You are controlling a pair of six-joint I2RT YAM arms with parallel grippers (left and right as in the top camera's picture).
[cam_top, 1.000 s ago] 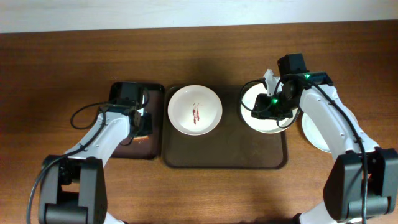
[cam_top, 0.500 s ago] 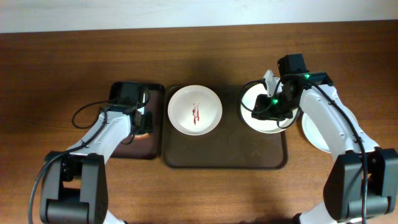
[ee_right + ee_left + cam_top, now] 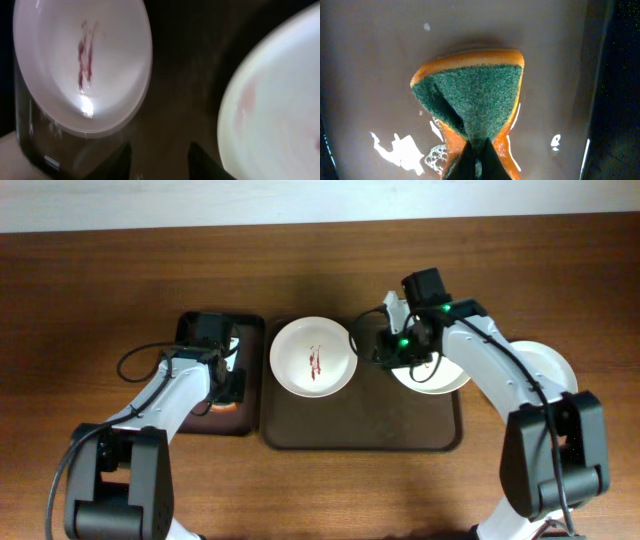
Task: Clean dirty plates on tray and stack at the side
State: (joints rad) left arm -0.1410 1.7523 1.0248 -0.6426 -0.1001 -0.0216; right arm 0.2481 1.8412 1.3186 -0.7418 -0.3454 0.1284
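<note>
A white plate [image 3: 313,356] with red smears lies at the left of the dark brown tray [image 3: 360,425]; it also shows in the right wrist view [image 3: 80,65]. A second plate [image 3: 432,375] with faint pink marks lies at the tray's right, partly under my right arm, and shows in the right wrist view [image 3: 275,100]. A third plate [image 3: 548,370] lies on the table right of the tray. My right gripper [image 3: 383,345] [image 3: 160,160] is open and empty over the tray between the two plates. My left gripper [image 3: 228,385] [image 3: 479,160] is shut on the green-and-orange sponge [image 3: 475,95].
The sponge is squeezed over a small black-rimmed tray [image 3: 200,420] left of the big tray; its wet brown floor [image 3: 370,60] carries suds. Bare wooden table lies in front of and behind the trays.
My right arm has swung left, from over the right-hand plate to the gap between the two plates on the tray. The plate on the table now shows more fully. The left arm has hardly moved.
</note>
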